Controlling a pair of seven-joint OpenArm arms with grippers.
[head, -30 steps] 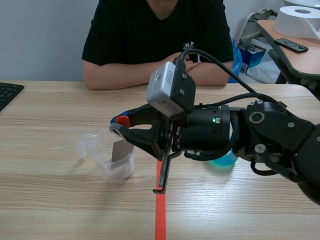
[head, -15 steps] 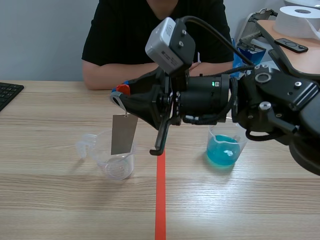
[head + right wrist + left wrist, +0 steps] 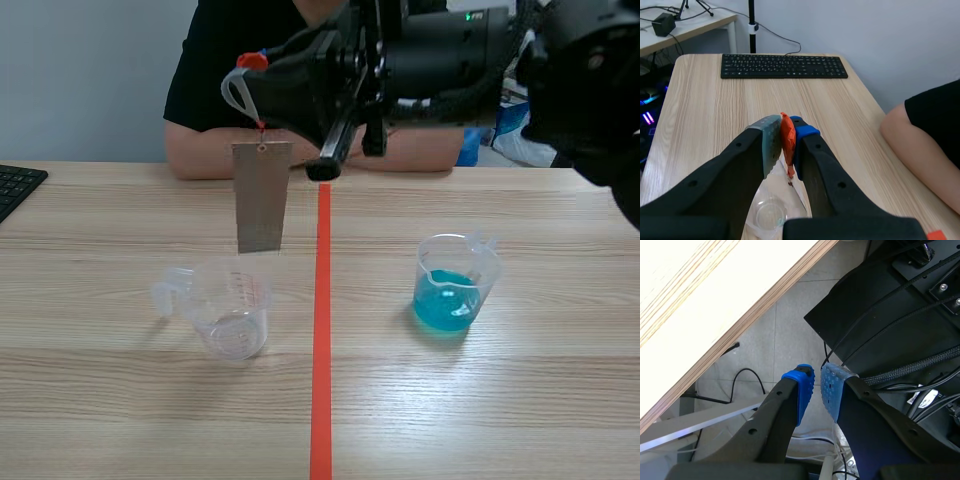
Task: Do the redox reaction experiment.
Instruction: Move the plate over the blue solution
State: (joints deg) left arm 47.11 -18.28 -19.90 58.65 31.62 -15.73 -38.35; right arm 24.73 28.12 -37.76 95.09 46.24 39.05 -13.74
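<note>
Wooden table [image 3: 520, 400], right gripper [image 3: 784, 134] pinching orange tab [image 3: 787, 146], grey plate [image 3: 261, 197] dangling, left gripper [image 3: 817, 387] narrow, off-table.

Wooden table [image 3: 500, 400] holds 1 empty beaker [image 3: 228, 318], 1 blue-liquid beaker [image 3: 452, 295], 1 keyboard [image 3: 15, 187].

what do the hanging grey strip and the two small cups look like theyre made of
Flat grey rectangular strip: probably sheet metal, dull matte finish; it hangs thin, stiff and straight from a small red tab. Empty clear spouted cup and clear cup of blue liquid: likely transparent plastic; the table shows through their thin walls, and the empty one bears faint printed marks.
</note>
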